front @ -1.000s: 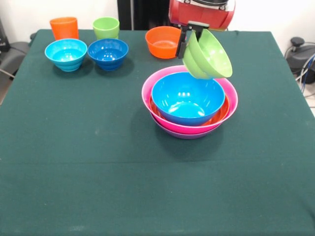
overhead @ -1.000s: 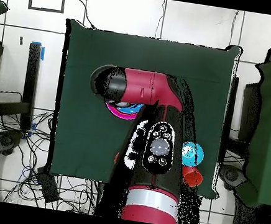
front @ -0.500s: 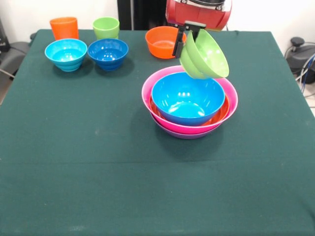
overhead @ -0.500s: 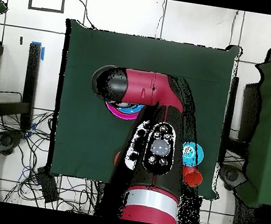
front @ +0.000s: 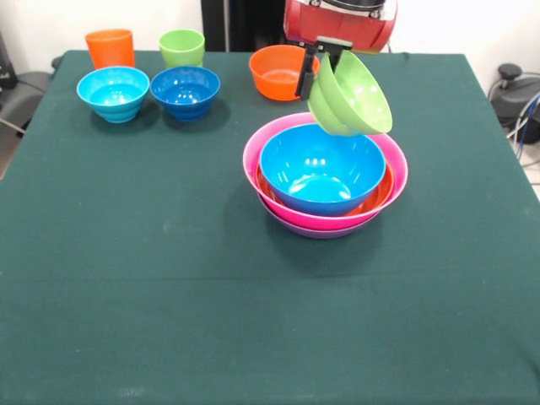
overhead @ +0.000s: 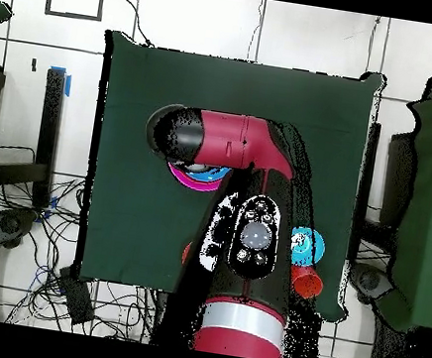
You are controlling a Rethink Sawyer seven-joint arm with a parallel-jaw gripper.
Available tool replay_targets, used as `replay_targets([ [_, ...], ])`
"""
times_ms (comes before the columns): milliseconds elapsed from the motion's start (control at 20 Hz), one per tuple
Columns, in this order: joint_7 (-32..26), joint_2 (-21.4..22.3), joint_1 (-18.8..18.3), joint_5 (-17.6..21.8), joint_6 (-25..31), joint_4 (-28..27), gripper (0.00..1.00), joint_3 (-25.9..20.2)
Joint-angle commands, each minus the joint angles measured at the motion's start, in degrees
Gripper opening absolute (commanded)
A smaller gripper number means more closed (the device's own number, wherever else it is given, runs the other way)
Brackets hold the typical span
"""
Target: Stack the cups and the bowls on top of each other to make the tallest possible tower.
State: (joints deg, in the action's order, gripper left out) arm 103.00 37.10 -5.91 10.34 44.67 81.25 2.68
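Your gripper comes down from above, pinching the rim of the green bowl, which hangs tilted just over the back rim of the tower; the blue bowl sits on top.

The counter was covered with a dark green cloth. At its far left corner an orange cup and a lime green cup were placed side by side. Just before them a light blue bowl and a dark blue bowl were seen. A small orange bowl was set further right. Near the middle the tower was standing on its purple base.
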Motion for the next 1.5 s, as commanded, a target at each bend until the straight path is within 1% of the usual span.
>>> replay_targets([
  [50, 4.08, -1.78, 0.13, -0.75, 3.02, 0.38, 0.0, -3.38],
  [250, 5.9, -1.84, 0.86, -0.93, 3.39, 0.46, 0.0, -2.5],
  [600, 6.51, -1.89, 1.07, -0.99, 3.23, 0.5, 0.0, -2.08],
  [1150, 5.62, -1.75, 0.29, -1.26, 1.88, 0.96, 0.0, -2.73],
  [1200, 5.49, -1.79, 0.28, -1.33, 1.87, 0.9, 1.0, -2.73],
  [1500, 5.78, -1.88, 0.42, -1.34, 2.16, 0.71, 1.0, -2.52],
])
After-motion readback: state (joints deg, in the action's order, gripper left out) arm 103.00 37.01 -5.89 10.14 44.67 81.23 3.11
